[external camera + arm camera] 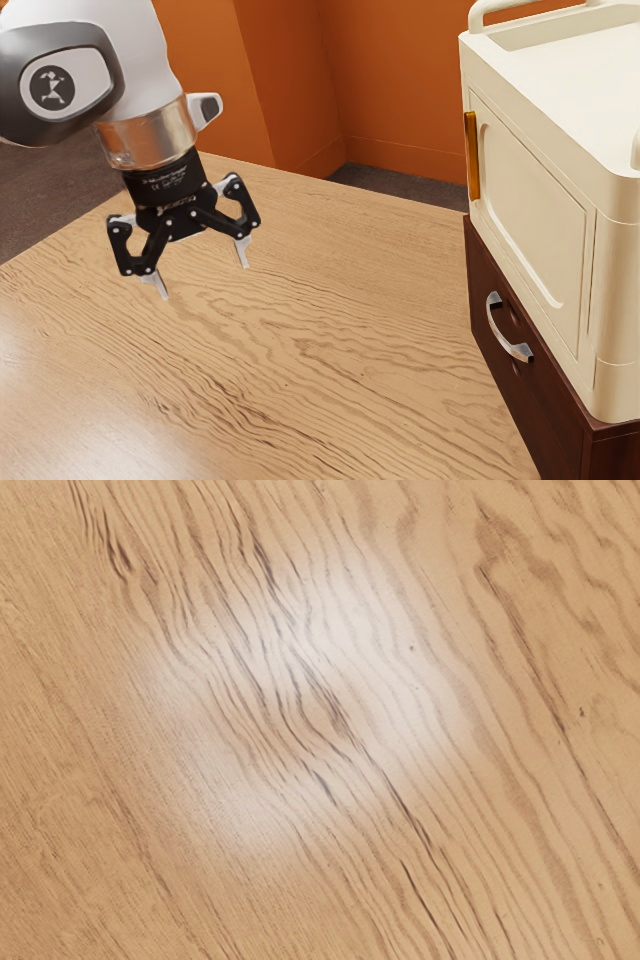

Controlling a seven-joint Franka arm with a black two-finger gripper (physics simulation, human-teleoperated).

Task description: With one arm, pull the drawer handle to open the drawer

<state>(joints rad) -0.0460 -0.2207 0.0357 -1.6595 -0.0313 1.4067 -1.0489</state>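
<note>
Holds an empty, widely spread black tool [205, 281] above the wood-grain counter [330, 320], well apart from the silver handle [518, 350] on a closed dark-brown drawer [545, 402] beneath a cream cabinet [533, 225].

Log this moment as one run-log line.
gripper: open, empty, above table | drawer: closed | handle: not gripped | pull: not begun
</note>
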